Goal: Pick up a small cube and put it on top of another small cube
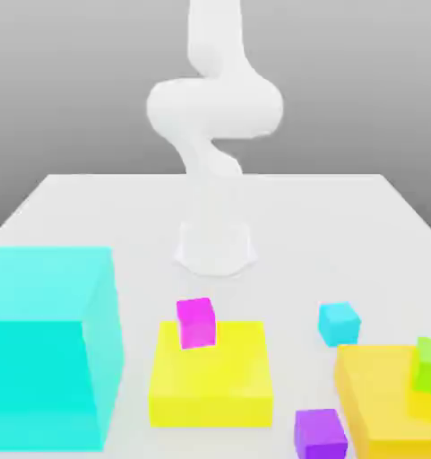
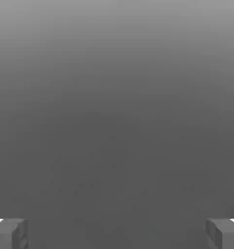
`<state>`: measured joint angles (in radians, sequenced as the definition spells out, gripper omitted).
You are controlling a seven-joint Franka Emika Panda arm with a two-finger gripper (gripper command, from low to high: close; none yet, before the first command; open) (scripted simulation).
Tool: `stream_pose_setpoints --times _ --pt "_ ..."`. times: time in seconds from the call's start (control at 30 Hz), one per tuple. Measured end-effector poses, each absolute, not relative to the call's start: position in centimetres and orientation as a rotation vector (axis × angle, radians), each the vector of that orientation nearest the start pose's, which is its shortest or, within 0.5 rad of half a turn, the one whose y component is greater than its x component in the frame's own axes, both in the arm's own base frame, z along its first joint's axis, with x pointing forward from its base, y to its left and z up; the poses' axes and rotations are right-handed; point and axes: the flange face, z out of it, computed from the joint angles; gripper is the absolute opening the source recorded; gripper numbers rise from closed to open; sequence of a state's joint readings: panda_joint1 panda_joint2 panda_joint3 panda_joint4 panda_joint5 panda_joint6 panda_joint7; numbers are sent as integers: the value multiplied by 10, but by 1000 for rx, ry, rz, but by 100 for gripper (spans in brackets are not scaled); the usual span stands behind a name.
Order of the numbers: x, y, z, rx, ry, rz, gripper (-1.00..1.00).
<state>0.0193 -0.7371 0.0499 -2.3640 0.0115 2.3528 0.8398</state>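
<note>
Exterior view: white robot arm [image 1: 214, 134] rising from a round base at the middle of a pale grey table [image 1: 344, 224], bending into a thick elbow loop high above, then running up out of frame. Hand view: gripper [image 2: 117, 233] seen as two dark grey fingertips [image 2: 9, 234] at opposite edges, spread wide apart, nothing between them, nothing touched, plain grey backdrop beyond.

On the table, in front of the base, counted by kind:

Small cubes, four. Small plain light-blue cube [image 1: 339, 323] resting on the bare table, toward the exterior view's right, near the back edge of the orange slab, apart from it. Small magenta cube [image 1: 196, 323] sitting on top of the flat yellow block, at its rear edge. Small purple cube [image 1: 320, 434] on the table at the front, between the yellow block and the orange slab, just beside the slab. Small green cube [image 1: 429, 366] on top of the orange slab, at the exterior view's right edge, partly cut off.

Large blocks, three. Huge cyan block [image 1: 44, 345] at the exterior view's left, much taller than everything else on the table. Flat yellow square block [image 1: 214, 381] at the centre front, just beside the cyan block, with a narrow gap between. Flat orange-yellow slab [image 1: 380, 399] at the front right, running out of frame.

Light-blue cube untouched, well apart from the arm's base and from the other small cubes.
</note>
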Motion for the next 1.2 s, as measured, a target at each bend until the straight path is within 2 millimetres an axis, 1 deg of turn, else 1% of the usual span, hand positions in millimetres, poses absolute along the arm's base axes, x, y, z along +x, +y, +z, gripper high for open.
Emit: stream_pose_setpoints --times 0.07,0.13,0.2,0.3,0.37,0.43,0.5,0.57,0.6,0.63,0.7,0.9,1.03,1.07,1.2 --pt "390 62 612 -2550 1010 -842 0" --pt "401 90 562 -2602 1003 -751 0" --pt "403 115 512 -2653 995 -660 0" --pt "394 149 437 -2728 986 -521 0" --pt "379 169 386 -2779 979 -424 0" --pt "357 186 336 -2833 971 -322 0" --pt "326 200 285 -2890 962 -211 0" --pt "287 210 233 -2950 952 -92 0" --pt "272 213 212 -2973 950 -49 0" --pt "263 215 200 -2984 943 -27 0" --pt "259 218 186 -2989 945 -11 0" --pt "257 219 155 -2987 947 -5 0" --pt "254 215 134 -2993 944 0 0" --pt "254 214 130 -2995 943 0 -100" --pt "254 215 131 -2994 943 0 -100"
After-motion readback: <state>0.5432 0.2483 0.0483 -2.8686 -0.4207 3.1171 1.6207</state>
